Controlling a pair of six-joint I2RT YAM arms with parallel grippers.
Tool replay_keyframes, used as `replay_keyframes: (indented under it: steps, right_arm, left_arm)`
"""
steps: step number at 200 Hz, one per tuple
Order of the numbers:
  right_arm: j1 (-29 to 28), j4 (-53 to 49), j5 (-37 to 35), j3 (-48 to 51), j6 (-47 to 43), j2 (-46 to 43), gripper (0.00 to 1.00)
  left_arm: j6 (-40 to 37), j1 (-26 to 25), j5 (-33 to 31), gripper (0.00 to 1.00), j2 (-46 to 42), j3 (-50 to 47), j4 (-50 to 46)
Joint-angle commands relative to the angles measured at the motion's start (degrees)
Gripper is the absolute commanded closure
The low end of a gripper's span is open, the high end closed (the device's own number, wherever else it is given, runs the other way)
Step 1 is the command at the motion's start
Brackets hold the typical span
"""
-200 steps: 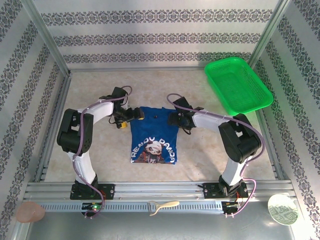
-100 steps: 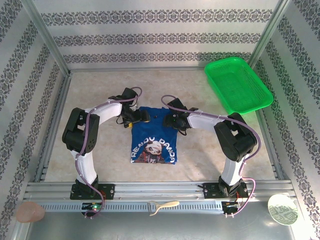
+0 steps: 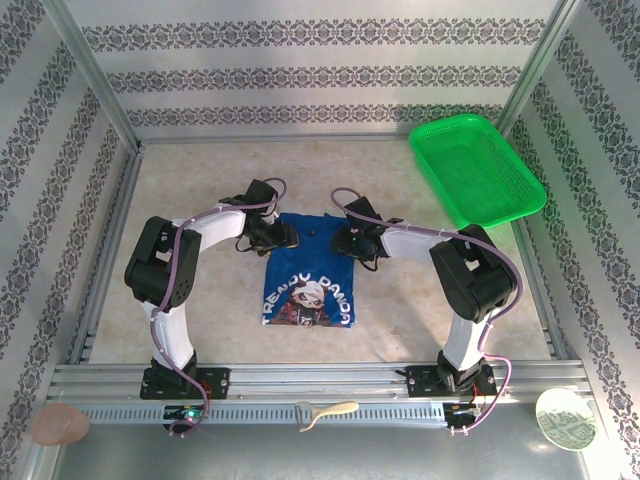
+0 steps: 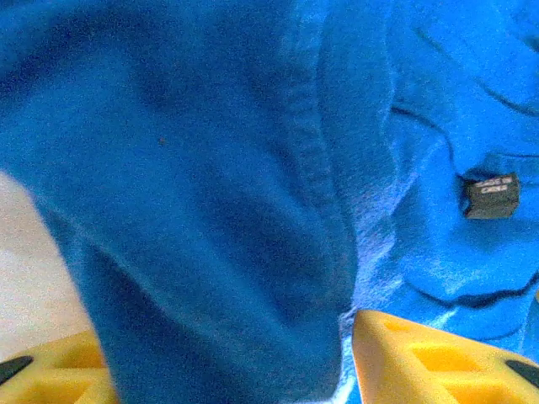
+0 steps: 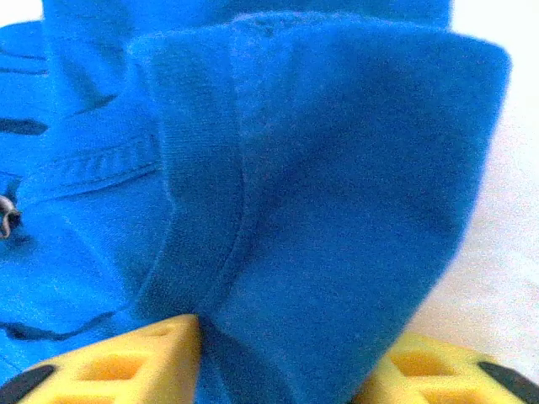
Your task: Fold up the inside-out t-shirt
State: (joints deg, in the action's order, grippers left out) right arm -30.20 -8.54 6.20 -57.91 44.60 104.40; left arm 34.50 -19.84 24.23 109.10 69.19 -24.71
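Royal-blue t-shirt [image 3: 307, 270] lies flat, printed graphic facing up.

Patterned wallpaper walls [image 3: 320, 75] around a beige tabletop [image 3: 200, 170], aluminium rails [image 3: 320, 380] along the near edge.

Left gripper [image 3: 272, 236] shifts right, off the bare table [image 3: 200, 190] and onto the upper left corner of the t-shirt [image 3: 308, 275]. The left elbow swings inward. Right gripper [image 3: 350, 240] edges slightly inward on the upper right corner. Both jaws are narrower than before, with fabric bunched between them.
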Motion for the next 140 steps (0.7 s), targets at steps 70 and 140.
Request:
replay_keyframes:
  steps: [70,140]
  right_arm:
    - [2.18,9.49,8.82,3.26,0.64,1.06,1.0]
    - [6.42,17.76,12.07,6.45,2.9,-8.41,1.0]
  left_arm:
    - [-2.32,2.08,12.22,0.93,3.07,-5.34,19.66]
    - [5.12,8.32,17.47,1.0,-5.74,-9.06,33.51]
